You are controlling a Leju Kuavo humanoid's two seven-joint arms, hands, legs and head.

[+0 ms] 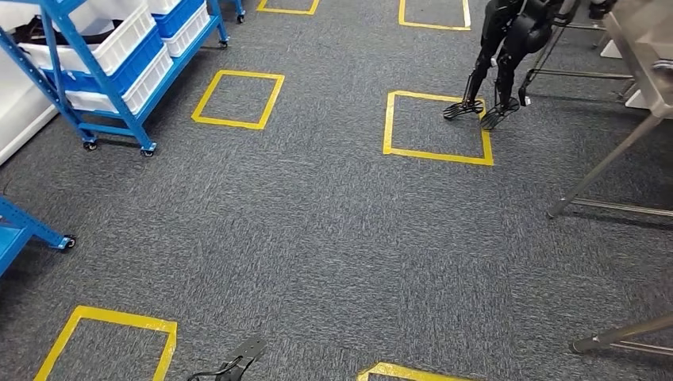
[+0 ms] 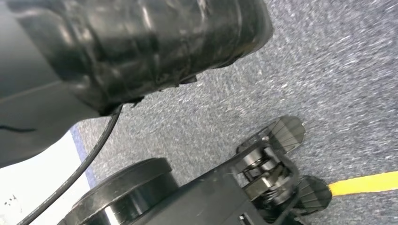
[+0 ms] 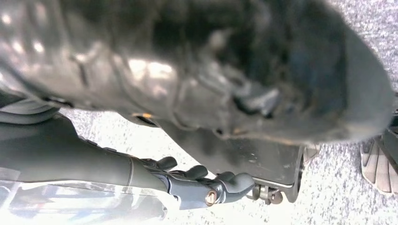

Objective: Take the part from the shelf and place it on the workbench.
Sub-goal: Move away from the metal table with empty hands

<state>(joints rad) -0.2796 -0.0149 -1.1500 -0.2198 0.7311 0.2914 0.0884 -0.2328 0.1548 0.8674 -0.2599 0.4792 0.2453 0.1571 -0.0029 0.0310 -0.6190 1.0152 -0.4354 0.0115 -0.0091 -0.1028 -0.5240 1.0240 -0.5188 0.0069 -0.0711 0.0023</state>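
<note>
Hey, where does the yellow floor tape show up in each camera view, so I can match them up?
Head view: yellow tape outlines squares on the floor, across the upper middle and along the lower edge.
Left wrist view: one strip of yellow tape at the lower right edge.
Right wrist view: not in it.
Shared landmark: the grey carpet, in all three.

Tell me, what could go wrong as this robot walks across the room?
1. Another robot stands beside the workbench; walking there might mean bumping it.
2. The workbench's slanted legs reach out low over the carpet, so a foot could catch on one.
3. The blue shelf sits on wheels and might roll if nudged.
</note>
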